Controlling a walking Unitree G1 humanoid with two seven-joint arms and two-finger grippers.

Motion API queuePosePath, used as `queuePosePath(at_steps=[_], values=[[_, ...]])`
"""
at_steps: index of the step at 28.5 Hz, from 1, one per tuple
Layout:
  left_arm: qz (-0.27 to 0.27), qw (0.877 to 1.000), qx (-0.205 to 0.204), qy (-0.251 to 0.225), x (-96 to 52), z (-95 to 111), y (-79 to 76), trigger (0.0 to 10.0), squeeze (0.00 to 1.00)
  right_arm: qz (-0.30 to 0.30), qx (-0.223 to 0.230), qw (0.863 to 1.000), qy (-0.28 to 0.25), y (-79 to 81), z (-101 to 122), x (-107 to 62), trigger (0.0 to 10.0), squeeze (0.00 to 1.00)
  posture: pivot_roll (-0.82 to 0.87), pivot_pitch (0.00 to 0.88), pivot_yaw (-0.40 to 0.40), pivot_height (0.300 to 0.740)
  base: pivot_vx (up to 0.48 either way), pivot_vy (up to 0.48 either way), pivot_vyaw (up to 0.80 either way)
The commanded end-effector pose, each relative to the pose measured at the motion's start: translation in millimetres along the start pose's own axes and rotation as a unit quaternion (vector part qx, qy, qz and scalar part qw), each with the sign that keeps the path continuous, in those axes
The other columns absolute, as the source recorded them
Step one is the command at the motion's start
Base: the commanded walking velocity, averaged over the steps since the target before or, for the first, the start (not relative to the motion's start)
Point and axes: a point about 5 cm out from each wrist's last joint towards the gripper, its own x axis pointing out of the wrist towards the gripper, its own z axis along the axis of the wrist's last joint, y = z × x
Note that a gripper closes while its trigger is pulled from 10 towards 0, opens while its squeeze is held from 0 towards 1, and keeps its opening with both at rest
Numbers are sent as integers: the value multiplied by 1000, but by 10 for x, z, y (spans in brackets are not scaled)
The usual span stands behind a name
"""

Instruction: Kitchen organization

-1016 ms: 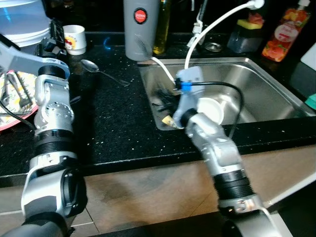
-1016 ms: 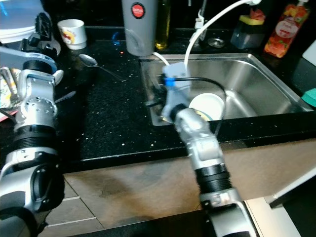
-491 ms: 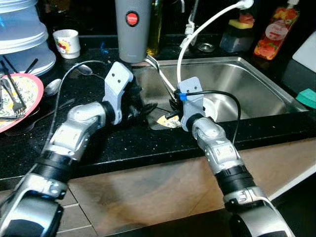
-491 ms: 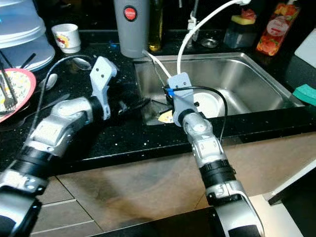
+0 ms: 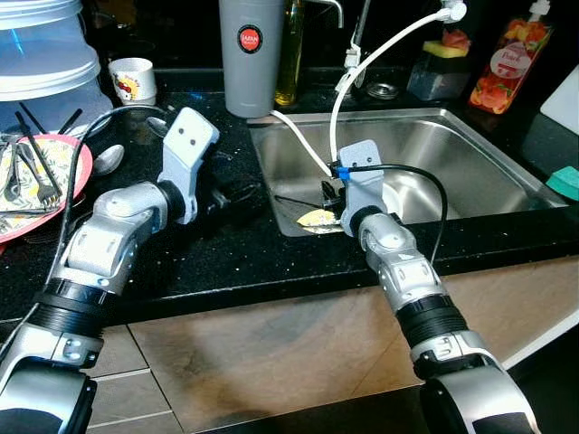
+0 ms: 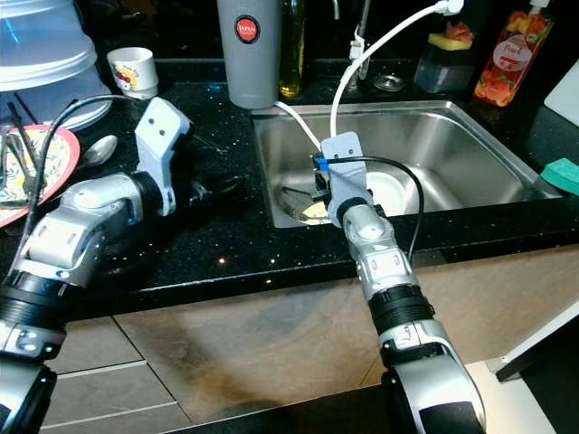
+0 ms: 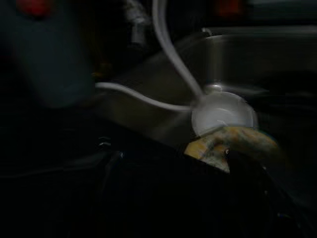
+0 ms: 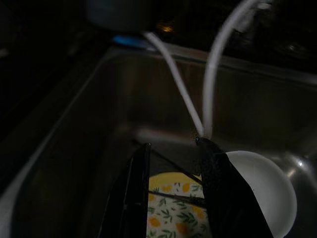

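Two silver arms over a black speckled counter (image 5: 226, 244) with one steel sink (image 5: 470, 154) set into it. Right gripper (image 8: 171, 196) lowered into the sink's left end, its two black fingers (image 8: 136, 193) spread apart above one yellow floral plate (image 8: 171, 218) lying on the sink floor; thin dark utensils across that plate, number unclear. One white bowl (image 6: 393, 190) just beside the plate, deeper in the sink. One white hose looping down into the basin and back up. Left gripper (image 5: 237, 193) low over the counter by the sink's left rim, dark against dark, so cannot tell whether parted or closed. Behind it: one grey canister (image 5: 251, 54) with a red round label, one amber bottle (image 5: 291, 54), one white printed cup (image 5: 133, 79), two spoons (image 5: 109, 159) on the counter. Far left, one pink-rimmed plate (image 5: 41, 185) holding forks and other cutlery, beside clear stacked containers (image 5: 45, 54). Behind the sink, one red bottle (image 5: 507, 59) and one dark sponge holder (image 5: 439, 68). One teal item (image 5: 563, 181) at the right edge.
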Motion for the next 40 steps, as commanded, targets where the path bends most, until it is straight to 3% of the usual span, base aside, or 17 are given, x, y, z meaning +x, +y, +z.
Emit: queuePosePath(at_steps=[1,4,6,7,9,10,12,13,15,16,19,20,22,26,29,33,40], values=[[31,995,-56,-77,-10,191,89,10000,0,-20,101,994,-26,-103,72,8,10000,0,131,153,-11,740,0,0,0],[22,986,-114,-121,-39,275,95,10000,0,-6,176,983,-47,-115,148,13,10000,0,131,153,-11,740,0,0,0],[-144,947,-213,-192,-242,372,-197,10000,0,85,346,930,-93,-78,335,-38,10000,0,130,155,-9,740,0,0,0],[-214,928,-230,-198,-336,380,-338,10000,0,127,381,910,-107,-49,396,-73,10000,0,127,156,-8,740,0,0,0],[-281,917,-226,-174,-438,322,-503,10000,0,195,409,884,-113,14,449,-149,10000,0,127,156,-8,740,0,0,0],[-281,917,-226,-174,-438,322,-503,10000,0,195,409,884,-113,14,449,-149,10000,0,127,156,-8,740,0,0,0],[-347,905,-220,-113,-602,145,-742,10000,0,361,401,834,-118,150,502,-435,10000,0,121,161,-10,740,0,0,0],[-347,905,-220,-113,-602,145,-742,10000,0,361,401,834,-118,150,502,-435,10000,0,121,161,-10,740,0,0,0],[-379,891,-236,-79,-715,62,-863,10000,0,458,407,784,-103,231,472,-682,10000,0,121,163,-11,740,0,0,0],[-379,891,-236,-79,-715,62,-863,10000,0,458,407,784,-103,231,472,-682,10000,0,121,163,-11,740,0,0,0],[-421,864,-272,-38,-885,30,-1017,10000,0,525,426,735,-63,302,390,-925,10000,0,121,166,-14,740,0,0,0],[-421,864,-272,-38,-885,30,-1017,10000,0,525,426,735,-63,302,390,-925,10000,0,121,166,-14,740,0,0,0],[-441,850,-289,-19,-995,13,-1123,10000,0,549,442,708,-33,335,307,-1037,10000,0,123,169,-16,740,0,0,0],[-458,837,-299,-5,-1073,-6,-1210,10000,0,569,451,687,-11,353,250,-1127,10000,0,123,169,-16,740,0,0,0],[-474,823,-306,63,-1193,-154,-1378,10000,0,597,433,674,39,416,130,-1280,10000,0,124,162,-22,740,0,0,0],[-458,820,-316,134,-1250,-401,-1486,10000,0,610,370,690,123,522,-116,-1397,10000,0,120,157,-21,740,0,0,0],[-419,804,-333,259,-1391,-807,-1702,10000,0,607,326,688,227,652,-490,-1540,10000,0,120,146,-20,740,0,0,0]])
